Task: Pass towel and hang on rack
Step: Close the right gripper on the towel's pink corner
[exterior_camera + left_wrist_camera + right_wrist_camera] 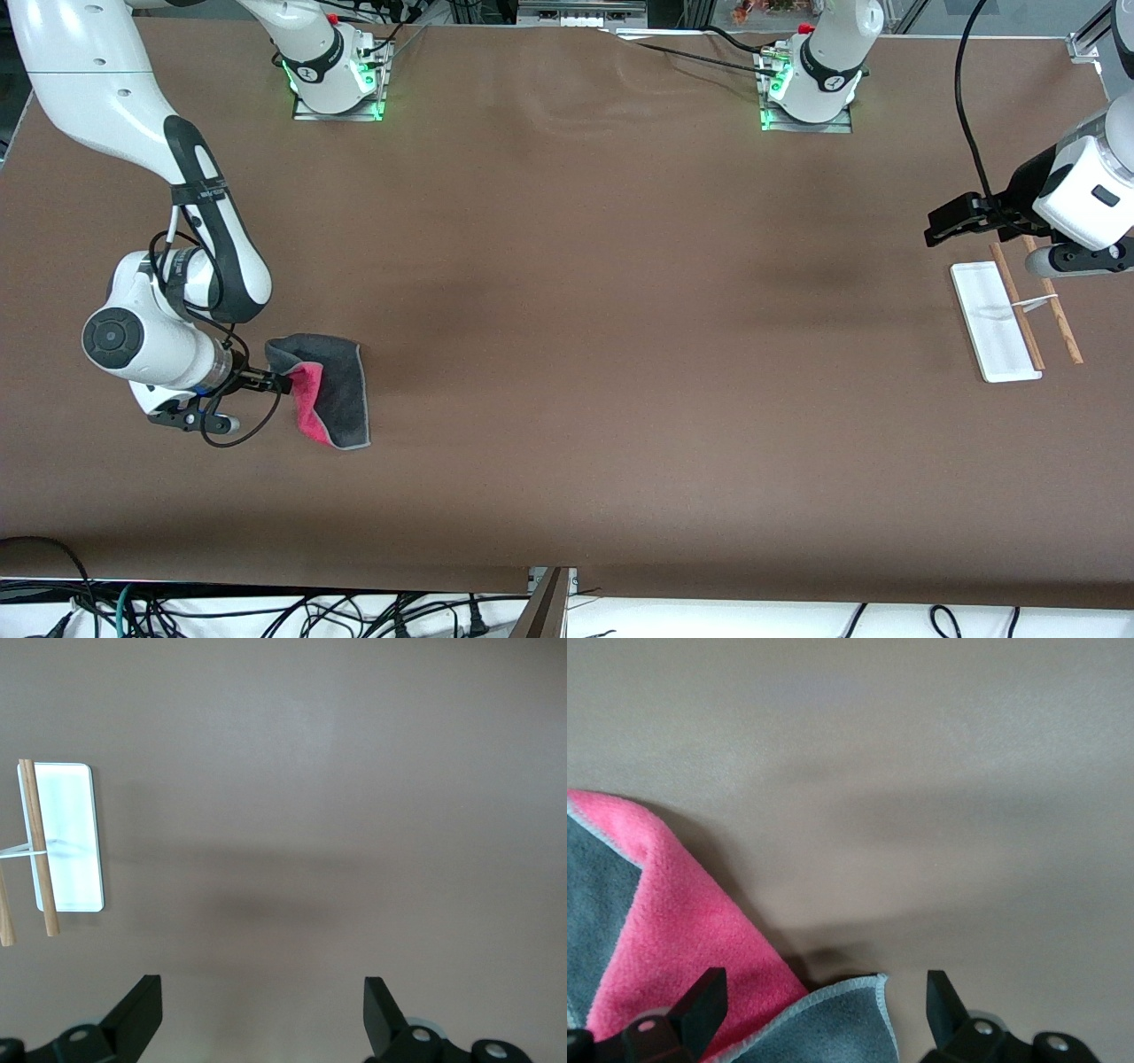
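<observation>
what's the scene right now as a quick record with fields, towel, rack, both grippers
towel: lying crumpled on the table at the right arm's end, dark grey with a pink-red fold showing
rack: on the table at the left arm's end, white base, two wooden rods, nothing hung on it
right gripper: open, low at the towel's edge, not closed on it
left gripper: open, in the air next to the rack, holding nothing, waiting
table: brown surface
task stage: towel not yet lifted or passed
</observation>
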Robot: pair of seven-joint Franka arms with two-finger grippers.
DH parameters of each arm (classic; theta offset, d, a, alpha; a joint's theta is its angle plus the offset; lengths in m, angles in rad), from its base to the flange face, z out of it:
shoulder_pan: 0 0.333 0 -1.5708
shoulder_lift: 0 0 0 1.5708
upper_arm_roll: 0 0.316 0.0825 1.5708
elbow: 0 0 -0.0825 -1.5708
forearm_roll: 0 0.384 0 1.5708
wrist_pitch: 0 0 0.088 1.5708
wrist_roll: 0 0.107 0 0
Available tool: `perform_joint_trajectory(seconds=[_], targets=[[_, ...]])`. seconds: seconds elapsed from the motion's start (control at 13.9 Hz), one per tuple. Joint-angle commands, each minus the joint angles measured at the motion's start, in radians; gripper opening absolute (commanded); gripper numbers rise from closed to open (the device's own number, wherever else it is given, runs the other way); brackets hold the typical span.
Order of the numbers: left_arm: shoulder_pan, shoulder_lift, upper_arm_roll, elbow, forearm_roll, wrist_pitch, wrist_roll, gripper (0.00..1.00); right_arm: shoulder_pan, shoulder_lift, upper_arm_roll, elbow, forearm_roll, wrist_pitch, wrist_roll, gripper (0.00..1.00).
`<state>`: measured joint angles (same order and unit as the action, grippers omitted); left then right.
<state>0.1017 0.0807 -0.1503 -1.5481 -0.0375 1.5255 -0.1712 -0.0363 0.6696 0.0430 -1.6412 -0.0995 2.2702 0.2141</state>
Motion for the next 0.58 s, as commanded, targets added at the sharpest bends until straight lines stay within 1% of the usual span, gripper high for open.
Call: perform_joint_trajectory(seconds=[0.0,0.29,0.36,0.43,0.5], targets=[[0.004,-0.004,-0.005,0.011,-0.007,-0.005,0.012,1.0,0.003,0.011,0.005,-0.023,-0.006,0.009,0.021,0.99],[0.004,-0.004,-0.003,0.01,-0.007,-0.007,0.012,1.0,0.003,0.01,0.005,-0.045,-0.005,0.002,0.018,0.99],[0.004,-0.004,-0.005,0.01,-0.007,-0.007,0.012,1.0,0.003,0.007,0.005,-0.043,-0.005,-0.017,0.018,0.93],[0.004,-0.006,-0.005,0.011,-0.007,-0.008,0.01,1.0,0.003,0.001,0.006,-0.039,-0.005,-0.035,0.014,0.7],[0.0,-0.009,-0.006,0.011,-0.008,-0.01,0.01,1.0,0.003,-0.004,0.006,-0.034,-0.005,-0.053,0.014,0.56]])
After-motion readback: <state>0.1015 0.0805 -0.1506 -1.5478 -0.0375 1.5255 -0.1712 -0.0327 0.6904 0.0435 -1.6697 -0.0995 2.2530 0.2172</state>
